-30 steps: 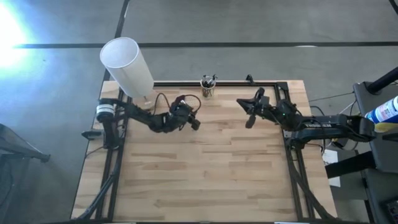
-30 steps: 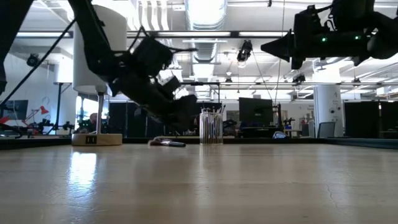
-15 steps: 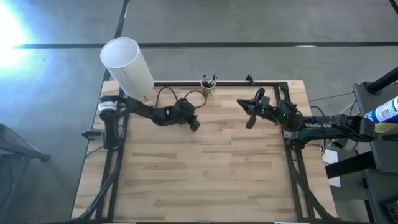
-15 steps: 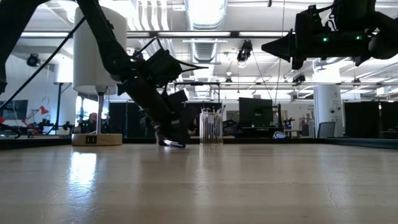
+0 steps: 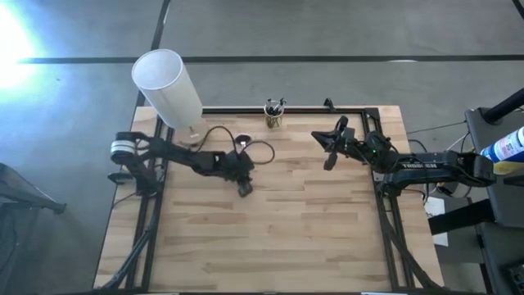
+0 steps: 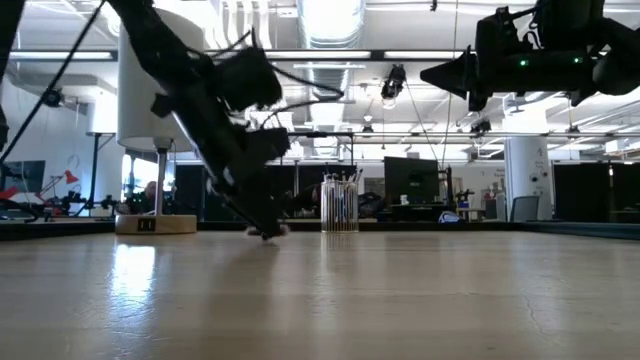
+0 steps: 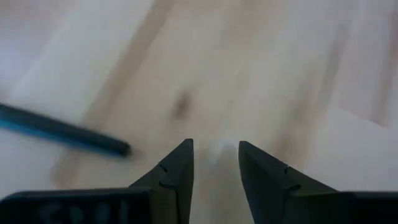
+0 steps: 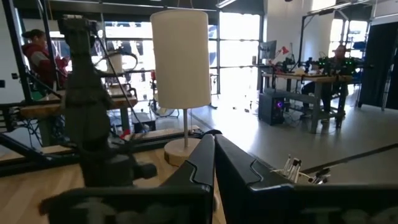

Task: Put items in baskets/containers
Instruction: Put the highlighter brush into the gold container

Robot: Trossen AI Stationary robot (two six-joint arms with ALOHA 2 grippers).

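Observation:
A thin dark brush [image 7: 62,132] lies flat on the wooden table, just beside my left gripper's fingers. My left gripper [image 7: 215,152] is open and points steeply down at the table near its middle [image 5: 244,187], its tips close to the wood [image 6: 265,230], with nothing between them. The small clear glass cup [image 5: 273,115] stands at the far edge with several brushes upright in it [image 6: 340,202]. My right gripper [image 5: 330,152] is shut and waits high above the table's right side [image 6: 460,75].
A big white cylinder on a round base [image 5: 168,88] stands at the table's far left corner [image 6: 157,90]. A black frame rail [image 5: 327,109] runs along the far edge. Bare wood [image 5: 270,238] spreads toward the near edge.
My left gripper has moved toward the near edge and down, from beside the cup's left to just above the table's middle, with the arm stretching out low. The right arm has kept still.

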